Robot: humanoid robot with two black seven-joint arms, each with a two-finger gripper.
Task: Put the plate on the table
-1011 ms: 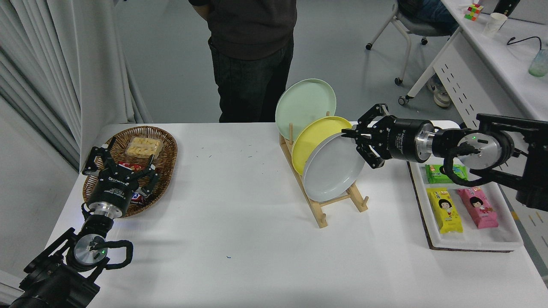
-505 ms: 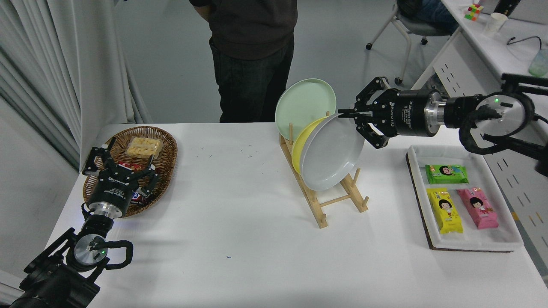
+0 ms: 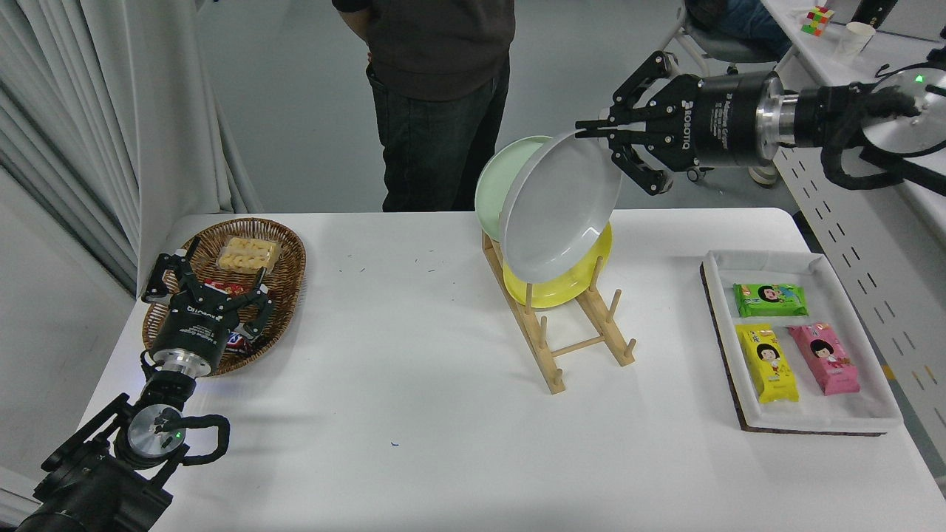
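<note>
Your right black gripper (image 3: 591,131) is clamped on the top rim of the round light-grey plate (image 3: 562,207), which hangs tilted just below and left of the claw, in the air above the wooden peg rack (image 3: 569,332). Two plates sit behind it in the rack: one yellow plate (image 3: 569,284), one pale mint-green plate (image 3: 497,181). Three snack packets lie in the white tray (image 3: 805,417), below the claw. The left gripper (image 3: 211,281) sits far left with fingers spread, over the one wicker basket (image 3: 284,255). All of it rests on the large white table (image 3: 414,414); one person (image 3: 440,96) stands at its far edge.
</note>
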